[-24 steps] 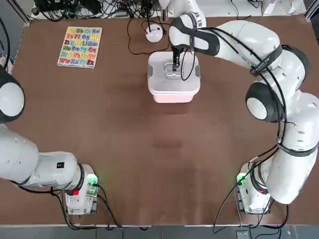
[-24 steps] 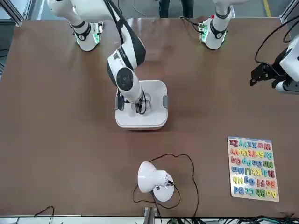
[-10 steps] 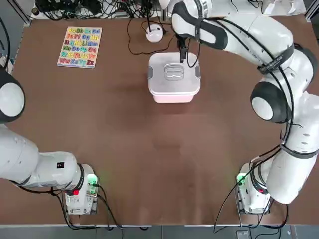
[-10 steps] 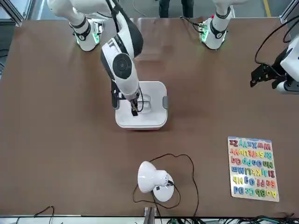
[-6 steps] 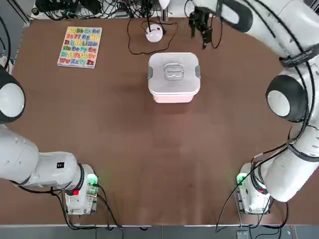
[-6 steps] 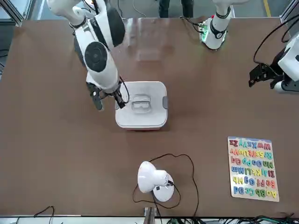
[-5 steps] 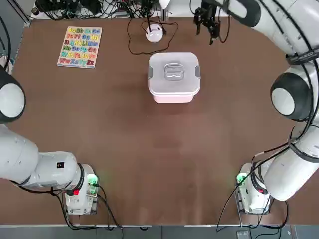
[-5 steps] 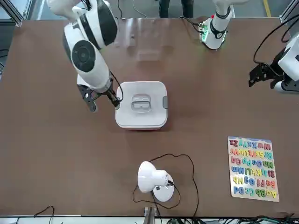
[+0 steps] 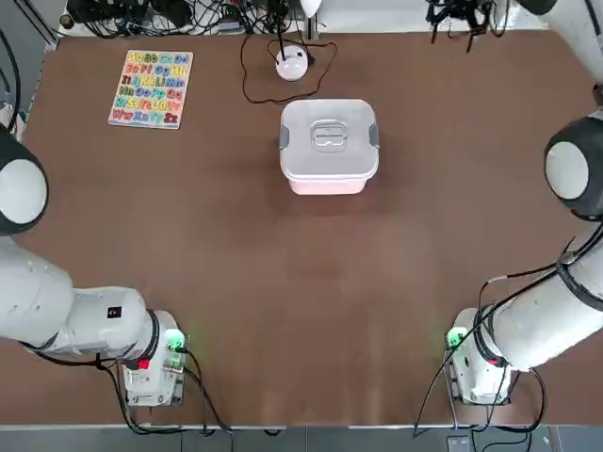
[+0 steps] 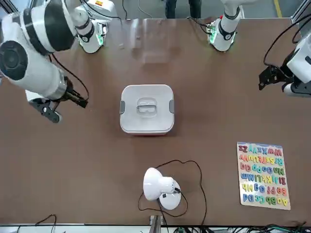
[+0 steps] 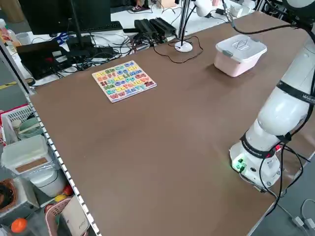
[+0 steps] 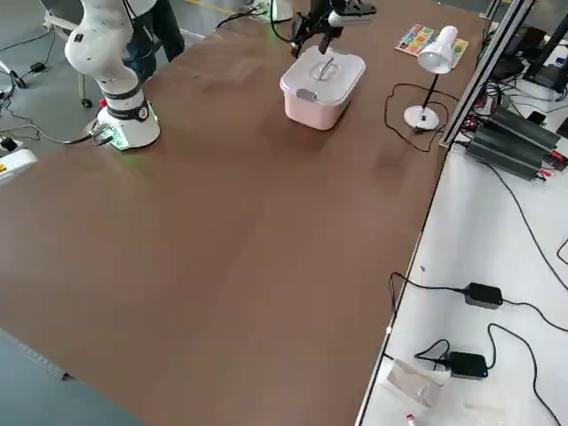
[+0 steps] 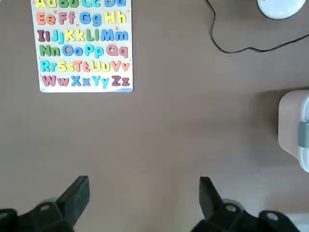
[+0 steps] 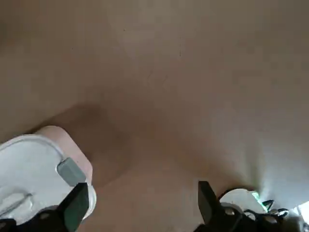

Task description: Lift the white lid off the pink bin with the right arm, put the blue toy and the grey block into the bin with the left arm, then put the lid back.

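The white lid [image 9: 329,135] sits shut on the pink bin [image 9: 326,184] at the far middle of the table; both also show in the front view, lid [image 10: 146,107] over bin [image 10: 146,130]. My right gripper [image 10: 64,108] hangs open and empty, well off to the bin's right, near the far table edge in the top view [image 9: 459,13]. Its wrist view shows the lid [image 14: 24,166] off to one side of the open fingers [image 14: 77,208]. My left gripper [image 10: 275,79] stays open at the left side of the table. The blue toy and the grey block are out of view.
An alphabet puzzle board [image 9: 151,88] lies at the far left. A small white lamp [image 9: 292,63] with a looped cable stands behind the bin. Cables and power boxes crowd the bench past the far edge.
My right gripper has lifted off the lid's handle with nothing in it and swung away to the right and far side. The lid stays on the bin. The left arm has not moved.
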